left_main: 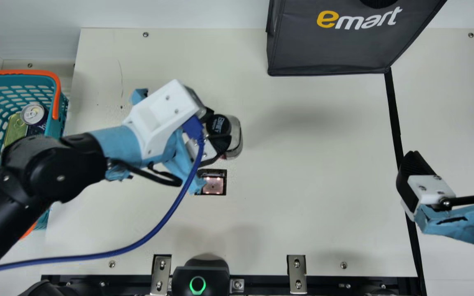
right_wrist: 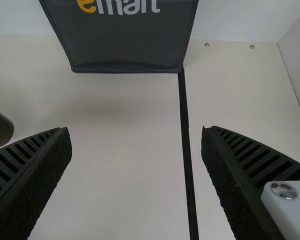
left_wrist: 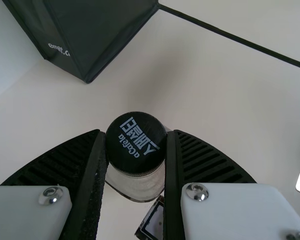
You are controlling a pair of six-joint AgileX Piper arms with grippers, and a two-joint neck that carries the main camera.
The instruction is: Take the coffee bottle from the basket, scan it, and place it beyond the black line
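My left gripper (left_main: 217,130) is at the black-capped coffee bottle (left_main: 234,139), just behind the scanner window (left_main: 214,185) in the main view. In the left wrist view, the left gripper (left_wrist: 136,150) is shut on the bottle (left_wrist: 135,184) at its round black cap, one finger on each side. At the right of the main view, my right gripper (left_main: 451,162) stands open beside the black line (left_main: 394,115). Seen from its own wrist, the right gripper (right_wrist: 136,145) holds nothing, and the black line (right_wrist: 186,145) runs between its parted fingers.
The teal basket (left_main: 60,107) with an orange rim stands at the left, cans inside. A dark bag (left_main: 331,45) is at the back, by the line's far end. A blue cable (left_main: 138,245) hangs from the left arm across the table's front left.
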